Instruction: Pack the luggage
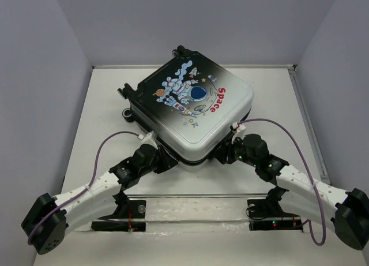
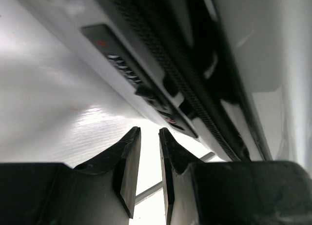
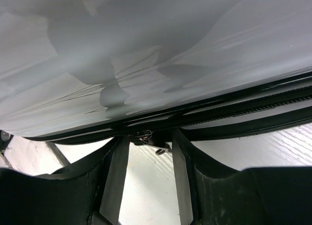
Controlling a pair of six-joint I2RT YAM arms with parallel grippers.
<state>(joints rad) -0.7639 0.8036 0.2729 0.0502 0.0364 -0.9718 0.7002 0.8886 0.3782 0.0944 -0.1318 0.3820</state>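
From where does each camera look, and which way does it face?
Top external: above and behind, looking down on the luggage; left arm, right arm show.
Left wrist: low beside the luggage, facing its zip; left gripper shows.
Right wrist: low, facing the zip too; right gripper shows.
Shared: both wrist views show the zip.

L claw point(image 1: 166, 161) & R claw point(image 1: 226, 154) at luggage point(image 1: 193, 113) near edge.

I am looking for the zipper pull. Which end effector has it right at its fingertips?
The right end effector: the pull shows between its fingertips. The left end effector faces the lock instead.
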